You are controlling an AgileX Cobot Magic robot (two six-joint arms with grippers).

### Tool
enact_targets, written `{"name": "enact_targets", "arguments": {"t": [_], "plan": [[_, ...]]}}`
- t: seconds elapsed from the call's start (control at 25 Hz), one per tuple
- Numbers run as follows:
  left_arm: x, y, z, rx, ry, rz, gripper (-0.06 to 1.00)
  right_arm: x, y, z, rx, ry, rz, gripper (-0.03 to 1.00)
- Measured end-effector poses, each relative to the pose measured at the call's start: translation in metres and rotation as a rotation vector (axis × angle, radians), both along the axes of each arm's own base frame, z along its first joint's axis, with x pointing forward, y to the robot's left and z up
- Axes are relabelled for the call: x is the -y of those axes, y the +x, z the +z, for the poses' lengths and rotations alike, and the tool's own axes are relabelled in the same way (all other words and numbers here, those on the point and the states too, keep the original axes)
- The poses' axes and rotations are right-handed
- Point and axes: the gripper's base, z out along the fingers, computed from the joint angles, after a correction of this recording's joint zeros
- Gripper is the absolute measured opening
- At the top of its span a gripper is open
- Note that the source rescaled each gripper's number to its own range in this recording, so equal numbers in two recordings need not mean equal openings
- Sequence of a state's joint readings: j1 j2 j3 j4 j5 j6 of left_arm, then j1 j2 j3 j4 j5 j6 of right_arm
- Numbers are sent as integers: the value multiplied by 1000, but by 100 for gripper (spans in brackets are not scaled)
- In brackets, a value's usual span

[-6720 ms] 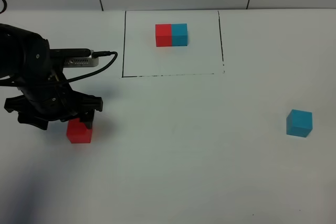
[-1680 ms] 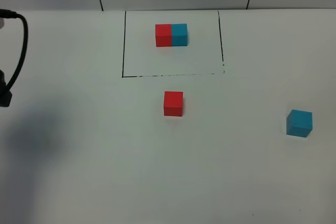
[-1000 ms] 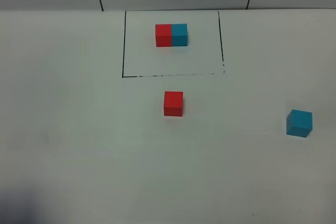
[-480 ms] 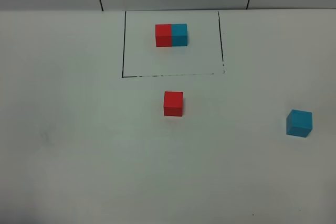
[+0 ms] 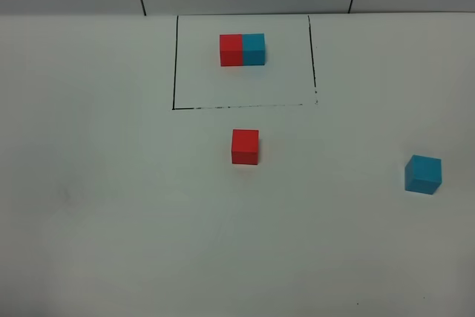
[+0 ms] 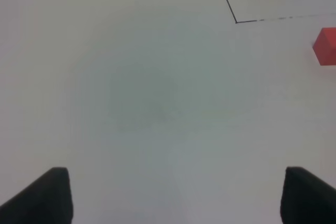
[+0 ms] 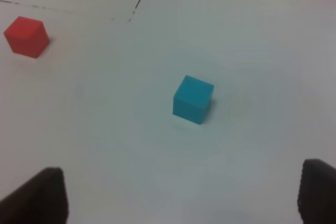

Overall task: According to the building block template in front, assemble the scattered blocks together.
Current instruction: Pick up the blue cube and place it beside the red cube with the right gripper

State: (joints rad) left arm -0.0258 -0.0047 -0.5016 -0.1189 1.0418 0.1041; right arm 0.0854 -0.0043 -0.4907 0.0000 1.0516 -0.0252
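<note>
The left fingers [image 6: 44, 198] are spread wide, their two dark tips far apart, and they hold and touch nothing; only bare tabletop [image 5: 111, 220] lies between them. The right fingers [image 7: 37, 198] are equally wide apart and also hold nothing. Neither pair appears in the high view.

The cyan block [image 7: 193, 99] sits ahead of the right fingers, roughly in line with the gap between them and well clear of both tips. The red block [image 5: 245, 146] lies farther ahead, off toward the left fingers' side, and well apart from the cyan one. From the left fingers it is ahead and off toward the right arm's side.

Beyond the red block, the template pair [image 5: 243, 50] stands inside its thin black outline [image 5: 175, 64], red and cyan halves touching. Nothing lies between the fingers and the blocks.
</note>
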Motion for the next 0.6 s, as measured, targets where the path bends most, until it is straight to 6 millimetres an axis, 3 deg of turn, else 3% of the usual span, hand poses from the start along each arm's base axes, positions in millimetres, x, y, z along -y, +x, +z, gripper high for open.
{"name": "enact_targets", "arguments": {"t": [0.6], "plan": [[0,0,0,0,0,0,69,0,0,0,0,0,0,77]]}}
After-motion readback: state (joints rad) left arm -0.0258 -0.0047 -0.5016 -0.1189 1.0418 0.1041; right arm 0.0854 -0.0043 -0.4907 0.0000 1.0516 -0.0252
